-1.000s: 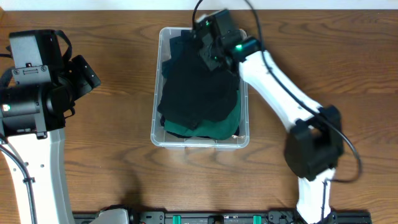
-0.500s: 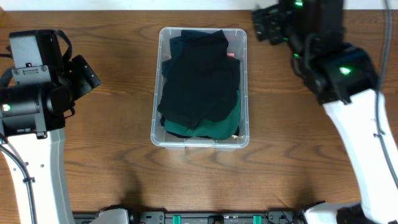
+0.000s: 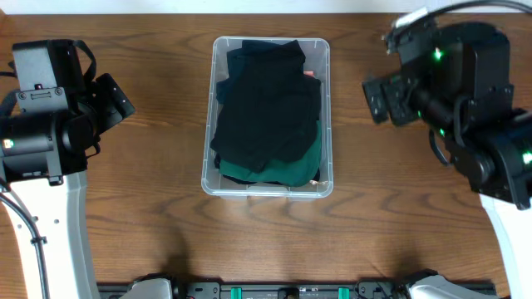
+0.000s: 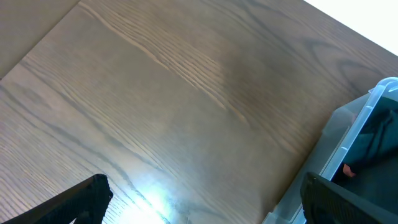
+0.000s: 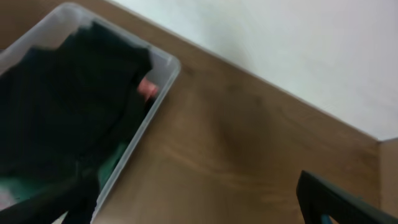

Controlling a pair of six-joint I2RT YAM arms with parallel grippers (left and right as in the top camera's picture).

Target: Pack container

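Clear rectangular plastic bin (image 3: 268, 192) sat mid-table, short end close to far edge of brown wooden table (image 3: 166, 232). Inside: crumpled black cloth (image 3: 266, 108) heaped on top, green cloth (image 3: 303, 162) under it toward near end, small pink scrap (image 5: 147, 88) by bin's far right corner. Load filled most of bin and looked about packed; no lid seen. Left gripper (image 3: 116, 100) hung off bin's left side, fingers spread wide, nothing in them. Right gripper (image 3: 376, 100) hung off right side, well apart from bin, fingers likewise spread, empty. Both stood clear, probably so load lay undisturbed.
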